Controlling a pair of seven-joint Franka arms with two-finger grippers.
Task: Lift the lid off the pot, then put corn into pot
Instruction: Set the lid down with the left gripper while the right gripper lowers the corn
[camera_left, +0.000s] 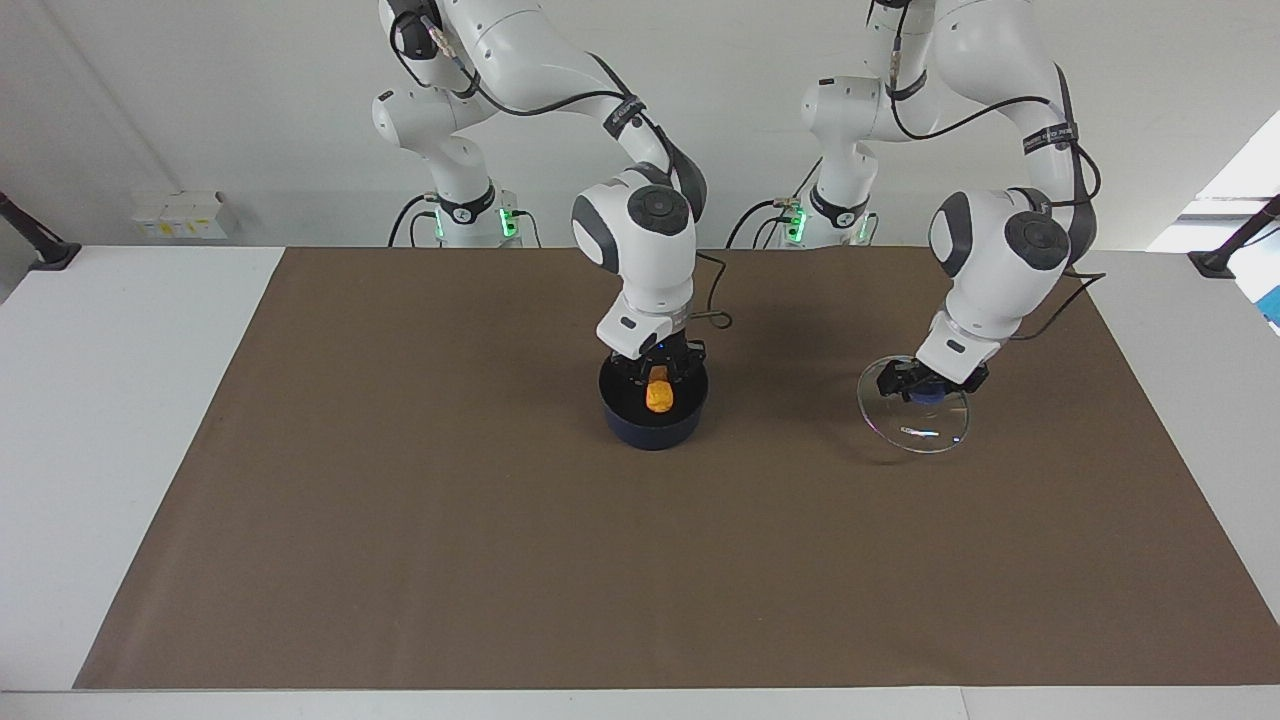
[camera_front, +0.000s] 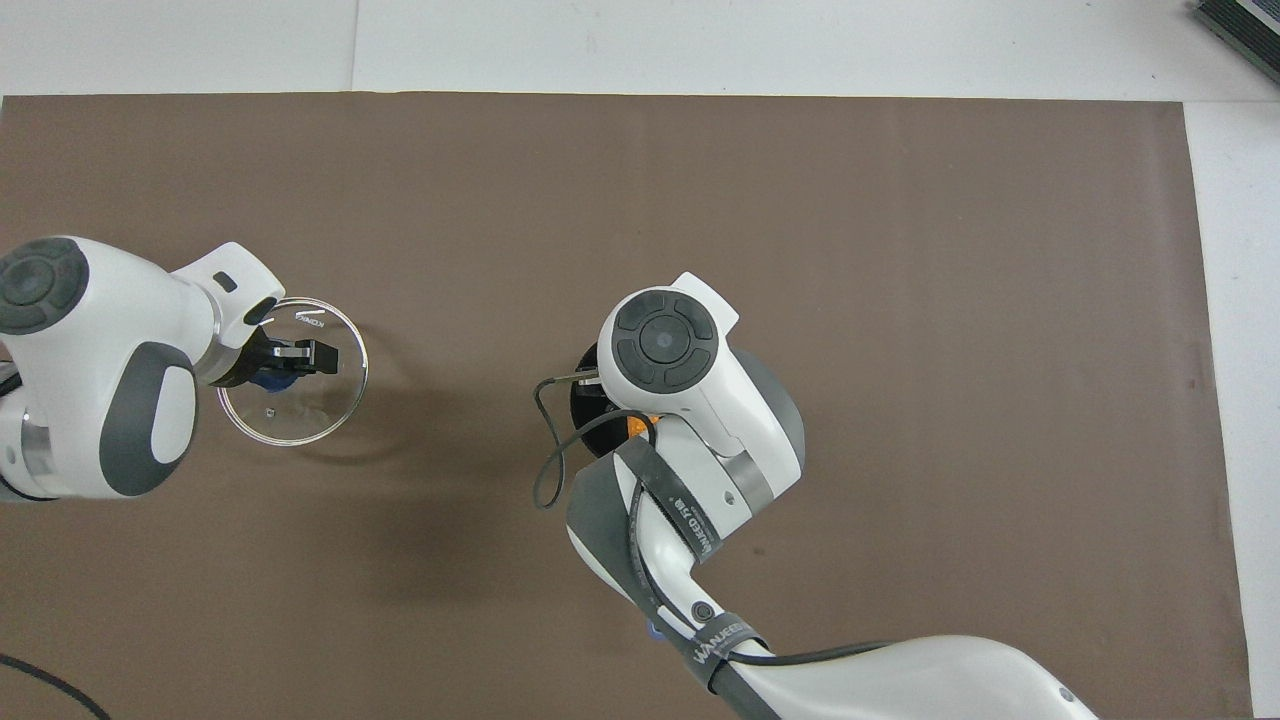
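The dark navy pot (camera_left: 655, 428) stands at the middle of the brown mat. My right gripper (camera_left: 658, 382) is at the pot's mouth, shut on the yellow-orange corn (camera_left: 659, 398), which hangs down inside the pot. In the overhead view my right arm covers the pot (camera_front: 584, 398) and shows only a sliver of corn (camera_front: 637, 425). My left gripper (camera_left: 925, 385) is shut on the blue knob (camera_left: 926, 396) of the glass lid (camera_left: 915, 425) and holds it tilted, just above the mat, toward the left arm's end. The lid (camera_front: 300, 412) also shows in the overhead view.
The brown mat (camera_left: 400, 520) covers most of the white table (camera_left: 120, 380). The tip of the pot's blue handle (camera_front: 655, 630) points toward the robots and pokes out from under my right arm.
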